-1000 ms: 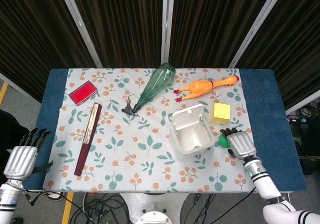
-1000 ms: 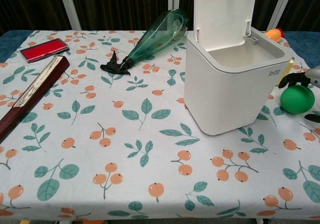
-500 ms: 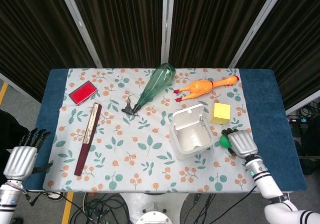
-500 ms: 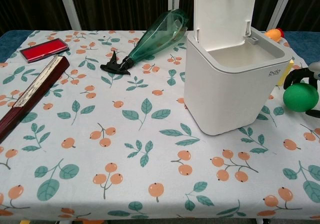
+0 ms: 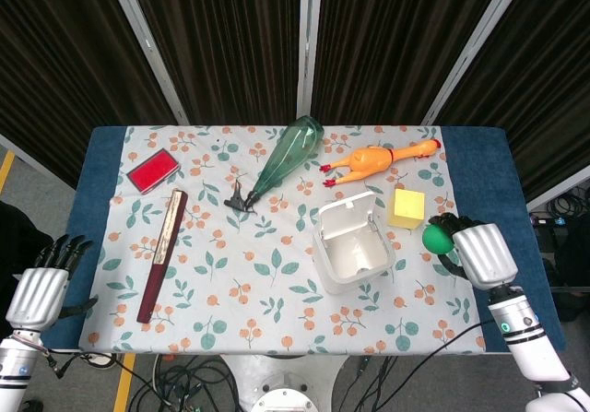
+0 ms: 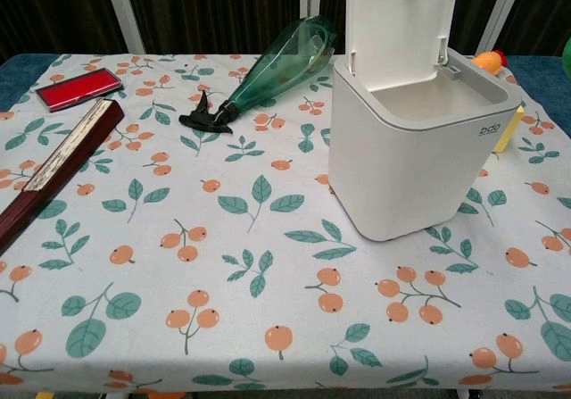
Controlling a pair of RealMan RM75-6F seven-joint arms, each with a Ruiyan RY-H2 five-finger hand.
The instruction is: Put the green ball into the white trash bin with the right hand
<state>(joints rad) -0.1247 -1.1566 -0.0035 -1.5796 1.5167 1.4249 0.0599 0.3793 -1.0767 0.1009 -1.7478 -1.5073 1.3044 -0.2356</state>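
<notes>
The green ball (image 5: 435, 238) is lifted off the table, gripped in my right hand (image 5: 477, 253) to the right of the white trash bin (image 5: 353, 245). The bin stands open with its lid tipped back, and its inside looks empty. In the chest view the bin (image 6: 412, 140) fills the right half, and only a sliver of the green ball (image 6: 567, 53) shows at the right edge. My left hand (image 5: 41, 285) hangs off the table's left front corner, fingers apart, holding nothing.
A yellow block (image 5: 406, 208) lies just behind the ball. A rubber chicken (image 5: 378, 160), a green spray bottle (image 5: 279, 161), a red case (image 5: 153, 170) and a dark folded fan (image 5: 162, 252) lie across the flowered cloth (image 5: 240, 274).
My right hand has closed on the green ball and raised it off the cloth, moving straight up. In the chest view the ball has almost left the frame.
</notes>
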